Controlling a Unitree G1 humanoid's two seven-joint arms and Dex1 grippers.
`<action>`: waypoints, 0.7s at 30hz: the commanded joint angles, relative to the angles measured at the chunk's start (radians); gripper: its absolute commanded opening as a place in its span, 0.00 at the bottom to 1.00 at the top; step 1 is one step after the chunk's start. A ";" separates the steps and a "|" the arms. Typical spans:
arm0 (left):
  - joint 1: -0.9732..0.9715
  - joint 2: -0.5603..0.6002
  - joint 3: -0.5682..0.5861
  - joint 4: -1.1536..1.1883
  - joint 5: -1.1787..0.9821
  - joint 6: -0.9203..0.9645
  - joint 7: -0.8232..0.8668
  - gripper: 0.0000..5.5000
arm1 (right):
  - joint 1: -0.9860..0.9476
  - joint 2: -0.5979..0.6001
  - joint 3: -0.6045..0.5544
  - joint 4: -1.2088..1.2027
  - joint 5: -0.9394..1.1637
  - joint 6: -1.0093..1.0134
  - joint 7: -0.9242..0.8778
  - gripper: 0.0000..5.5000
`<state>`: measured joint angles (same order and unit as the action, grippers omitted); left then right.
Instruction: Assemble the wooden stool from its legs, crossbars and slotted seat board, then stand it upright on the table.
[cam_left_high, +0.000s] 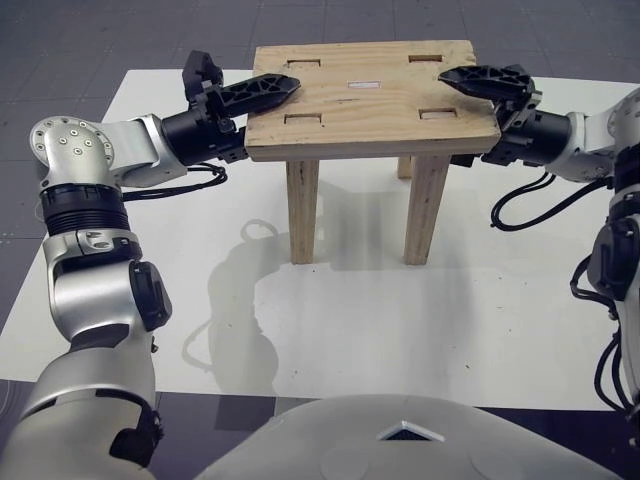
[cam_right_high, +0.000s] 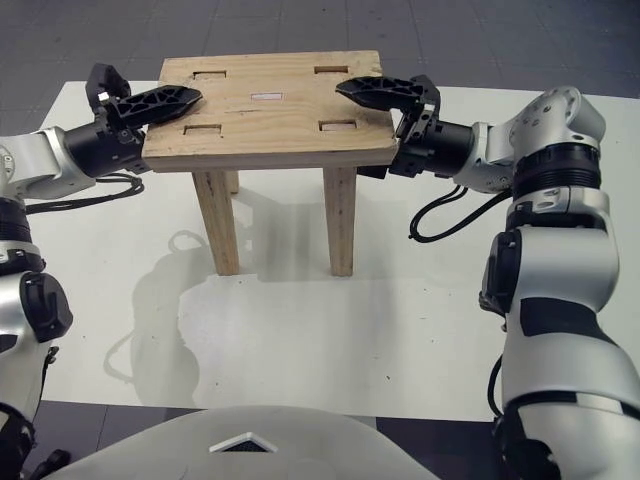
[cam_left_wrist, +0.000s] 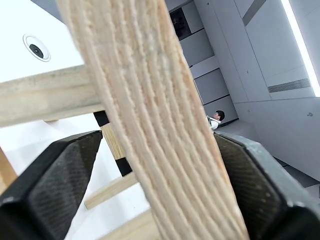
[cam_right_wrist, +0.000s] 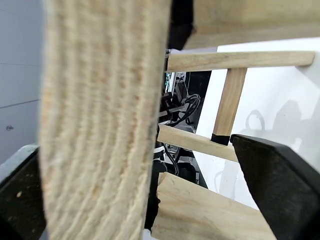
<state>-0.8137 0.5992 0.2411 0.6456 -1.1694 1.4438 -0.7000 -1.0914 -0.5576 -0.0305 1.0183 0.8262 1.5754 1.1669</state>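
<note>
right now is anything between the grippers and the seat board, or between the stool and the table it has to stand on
Nothing visible. The left gripper and right gripper each straddle an edge of the seat board, fingers open around it. The stool's legs stand directly on the white table.

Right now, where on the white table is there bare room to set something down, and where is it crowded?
Free: the broad white tabletop between the front legs of the pale wooden stool and the near edge. Crowded: beside the seat board, where the left end effector and right end effector straddle its side edges.
</note>
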 joint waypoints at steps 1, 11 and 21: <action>-0.038 -0.008 0.059 0.033 0.025 0.034 0.011 0.73 | -0.050 -0.002 -0.029 0.000 -0.039 -0.025 0.003 1.00; -0.040 0.060 0.130 0.061 0.111 0.091 0.000 0.88 | -0.048 -0.065 -0.010 0.015 -0.155 -0.070 0.026 1.00; 0.095 0.230 0.198 -0.107 0.230 -0.101 -0.061 0.88 | -0.028 -0.179 -0.070 0.024 -0.304 -0.345 -0.070 0.95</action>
<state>-0.7737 0.7919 0.4282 0.6355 -0.9878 1.4345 -0.7652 -1.1258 -0.7118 -0.0683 1.0701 0.5564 1.3134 1.1705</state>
